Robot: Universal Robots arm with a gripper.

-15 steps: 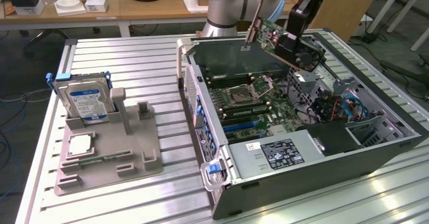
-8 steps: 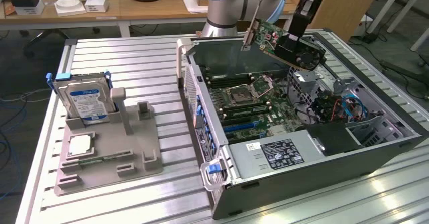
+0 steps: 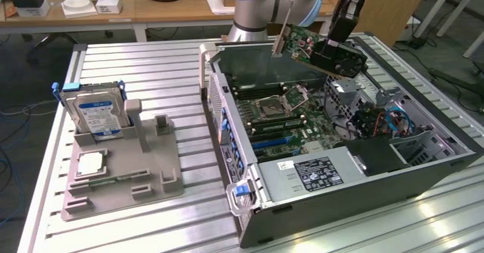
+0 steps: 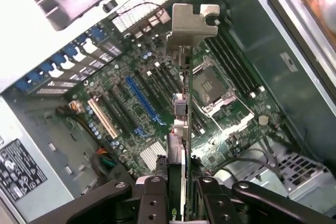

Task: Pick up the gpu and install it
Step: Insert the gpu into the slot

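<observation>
My pincer grips the gpu, jaws part closed on its edge, holding it edgewise above the motherboard, presumably for slot alignment.

Hand seemingly clamped on gpu, tilted above open computer case.
</observation>
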